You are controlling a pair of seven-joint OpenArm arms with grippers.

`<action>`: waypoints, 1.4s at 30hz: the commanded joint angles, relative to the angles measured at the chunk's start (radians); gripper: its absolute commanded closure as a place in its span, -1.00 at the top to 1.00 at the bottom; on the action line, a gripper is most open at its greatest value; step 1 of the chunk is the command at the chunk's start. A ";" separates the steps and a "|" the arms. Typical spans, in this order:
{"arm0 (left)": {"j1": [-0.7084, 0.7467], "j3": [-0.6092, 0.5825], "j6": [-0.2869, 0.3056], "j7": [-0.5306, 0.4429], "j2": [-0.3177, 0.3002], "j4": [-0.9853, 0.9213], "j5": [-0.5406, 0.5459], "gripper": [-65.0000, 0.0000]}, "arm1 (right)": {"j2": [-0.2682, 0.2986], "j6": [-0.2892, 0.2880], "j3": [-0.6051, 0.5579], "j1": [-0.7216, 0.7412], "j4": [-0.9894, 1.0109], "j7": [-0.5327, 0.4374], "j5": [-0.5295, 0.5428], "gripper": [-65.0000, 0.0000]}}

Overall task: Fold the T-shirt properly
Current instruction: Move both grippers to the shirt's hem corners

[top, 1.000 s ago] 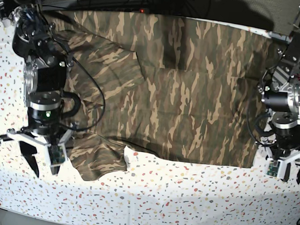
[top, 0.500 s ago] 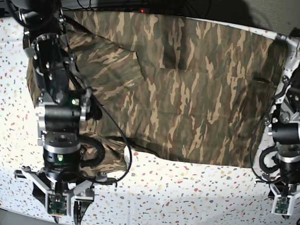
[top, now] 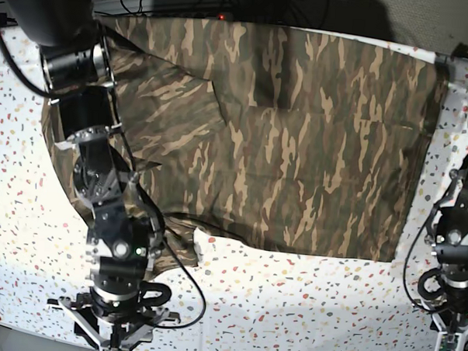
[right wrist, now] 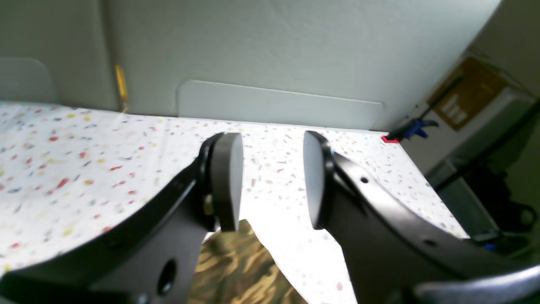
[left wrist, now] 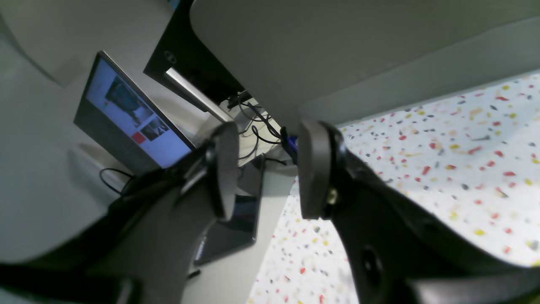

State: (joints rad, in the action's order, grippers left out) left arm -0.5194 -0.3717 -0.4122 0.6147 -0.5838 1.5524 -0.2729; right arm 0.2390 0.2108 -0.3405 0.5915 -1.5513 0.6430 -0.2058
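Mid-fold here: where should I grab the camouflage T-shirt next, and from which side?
Judging by the base view, grip the camouflage cloth T-shirt at its loose sleeve tip by the speckled table's near edge, coming from the front with the open right gripper: that flap juts out, unfolded, closest to it.

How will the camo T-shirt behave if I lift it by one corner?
The T-shirt will probably droop: it lies flat with soft creases and a folded-over sleeve, so it looks floppy. It is likely light, thin cloth. Spread wide over the speckled table, it may drag and bunch.
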 commanded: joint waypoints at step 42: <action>-0.369 0.012 0.840 -0.231 0.081 -1.143 0.764 -1.00 | 0.290 -0.560 0.008 0.089 0.330 0.043 0.532 -0.26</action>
State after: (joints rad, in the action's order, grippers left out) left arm -0.8532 -0.3653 0.4232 0.4000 -0.4946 0.3939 0.4751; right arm 0.5182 -0.3492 -0.3408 0.6430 -1.2057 0.7074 0.3214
